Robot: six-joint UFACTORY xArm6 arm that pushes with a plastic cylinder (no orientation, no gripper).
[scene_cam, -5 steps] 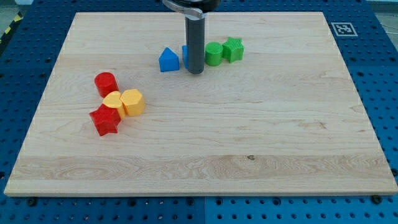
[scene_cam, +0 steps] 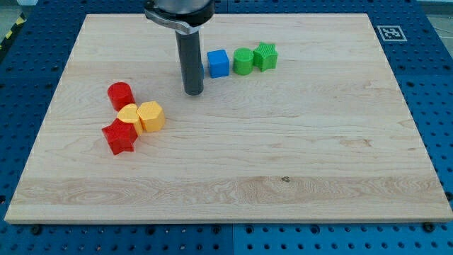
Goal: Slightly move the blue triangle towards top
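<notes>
My rod comes down from the view's top, and my tip [scene_cam: 193, 92] rests on the wooden board [scene_cam: 297, 149] in its upper middle. Only a thin sliver of the blue triangle shows at the rod's right edge. The rod stands over the spot left of the blue cube [scene_cam: 218, 63] where the triangle was, so it is mostly hidden behind the rod. My tip is just below that spot, down and to the left of the blue cube.
A green cylinder [scene_cam: 243, 61] and a green star [scene_cam: 266, 56] sit right of the blue cube. At the left, a red cylinder [scene_cam: 120, 94], a yellow round block [scene_cam: 129, 114], a yellow hexagon [scene_cam: 151, 116] and a red star [scene_cam: 119, 137] are clustered.
My rod moved to the view's left and slightly down. It uncovered the blue cube and now hides most of the blue triangle. The other blocks have not moved.
</notes>
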